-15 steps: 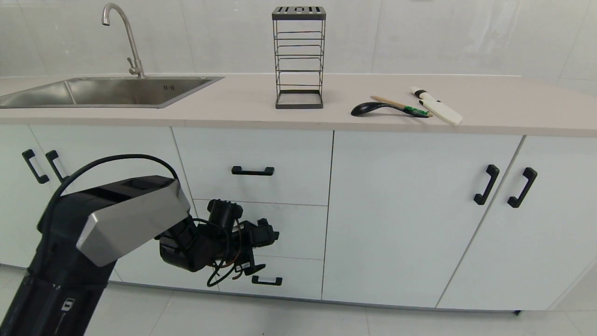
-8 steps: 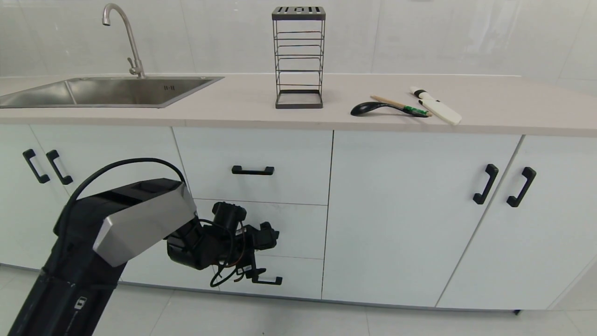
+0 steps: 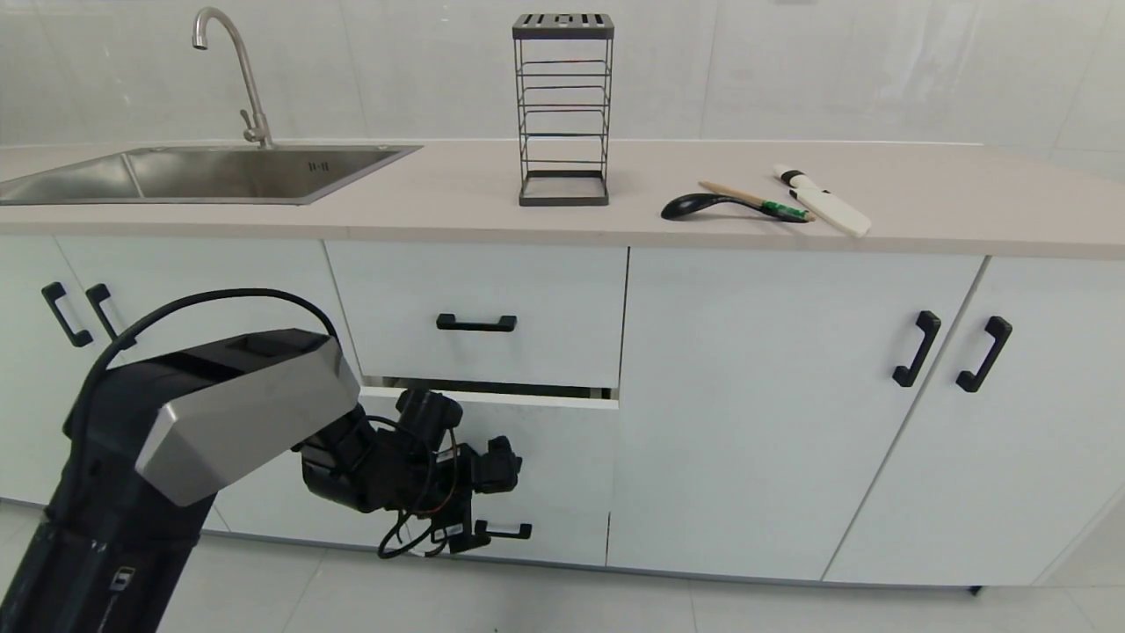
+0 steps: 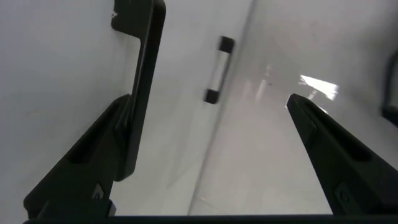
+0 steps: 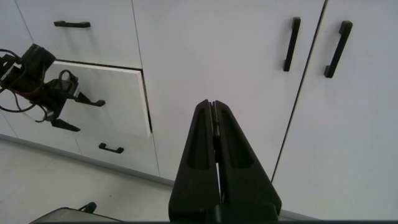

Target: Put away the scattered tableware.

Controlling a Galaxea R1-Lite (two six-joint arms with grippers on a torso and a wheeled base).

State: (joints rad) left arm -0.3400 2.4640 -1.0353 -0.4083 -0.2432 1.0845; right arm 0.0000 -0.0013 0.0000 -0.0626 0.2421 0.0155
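Left gripper is gaping wide, one finger resting against the handle of the ajar drawer. Right gripper is pinching closed, empty. Spoon, chopsticks and knife are lying on the counter, well above both.

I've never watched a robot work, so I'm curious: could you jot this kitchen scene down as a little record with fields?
Counter: black spoon, wooden chopstick and white utensil lie together, right of an empty wire rack
Sink: at the counter's left end
Middle drawer: partly open
Left gripper: open, at that drawer's handle
Right gripper: shut, empty, facing the cabinet doors
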